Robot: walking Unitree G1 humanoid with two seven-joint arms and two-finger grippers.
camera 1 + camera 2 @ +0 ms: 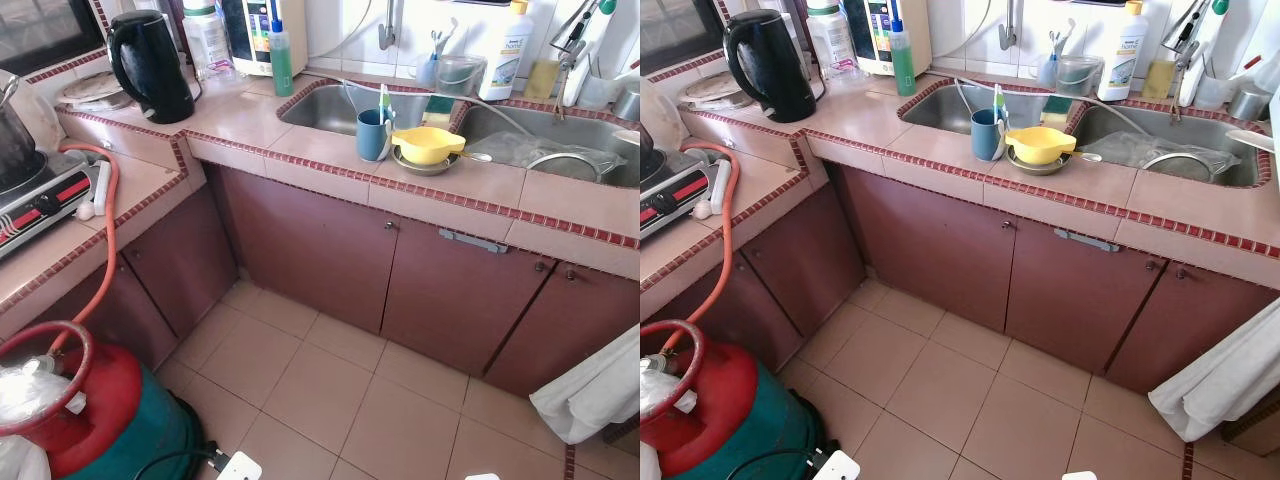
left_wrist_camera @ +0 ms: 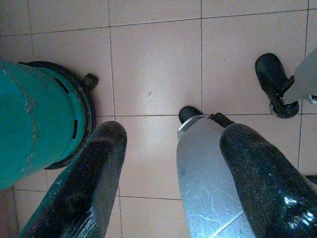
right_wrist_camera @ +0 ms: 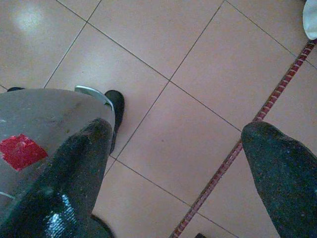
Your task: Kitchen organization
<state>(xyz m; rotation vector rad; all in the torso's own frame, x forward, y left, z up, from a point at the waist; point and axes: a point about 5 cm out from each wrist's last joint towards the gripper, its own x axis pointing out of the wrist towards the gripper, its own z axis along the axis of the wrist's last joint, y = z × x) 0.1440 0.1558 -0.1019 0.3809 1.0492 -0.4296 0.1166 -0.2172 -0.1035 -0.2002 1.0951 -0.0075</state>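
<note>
A tiled kitchen counter (image 1: 250, 118) runs across the head views. On its front edge, in front of the left basin of a steel sink (image 1: 318, 108), stand a blue cup (image 1: 373, 135) holding a toothbrush and a yellow bowl (image 1: 427, 144) resting on a small grey dish. A black kettle (image 1: 150, 65) stands at the far left corner, with a green bottle (image 1: 281, 60) beside it. My left gripper (image 2: 173, 188) hangs open over the floor tiles next to the green cylinder. My right gripper (image 3: 178, 183) also hangs open above bare tiles.
A gas stove (image 1: 35, 195) sits on the left counter, fed by an orange hose (image 1: 100, 230) from a red and green gas cylinder (image 1: 110, 410) on the floor. Brown cabinet doors (image 1: 300, 245) line the front. A white cloth (image 1: 595, 390) hangs at right. A soap bottle (image 1: 508, 50) stands behind the sink.
</note>
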